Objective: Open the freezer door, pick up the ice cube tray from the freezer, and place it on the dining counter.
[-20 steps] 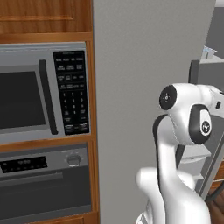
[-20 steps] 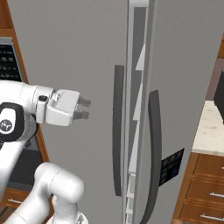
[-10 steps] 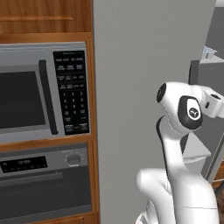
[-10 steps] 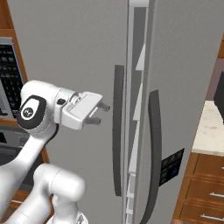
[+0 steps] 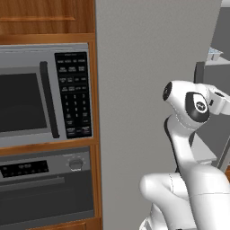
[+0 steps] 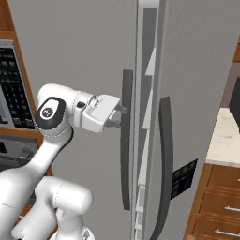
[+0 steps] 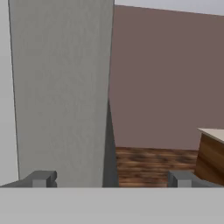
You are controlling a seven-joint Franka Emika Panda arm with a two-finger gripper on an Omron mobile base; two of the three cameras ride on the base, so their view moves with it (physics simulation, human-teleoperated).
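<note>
Gripper point(image 6: 121, 117), jaws spread, near one of two freezer handles point(image 6: 126, 140).

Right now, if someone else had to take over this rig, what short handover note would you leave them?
Gripper: open, holding nothing, fingertips still short of the freezer door's handle.
Freezer door: appears slightly ajar, with a gap along its edge where pale inner shelf edges show.
Ice cube tray: in view on a freezer shelf.
Done: arm brought towards the handle.
Left: reach and close on the handle, pull the door wide, take the tray out, carry it to the dining counter.
Nearby: microwave and oven in the wood cabinet to the left of the freezer.
</note>
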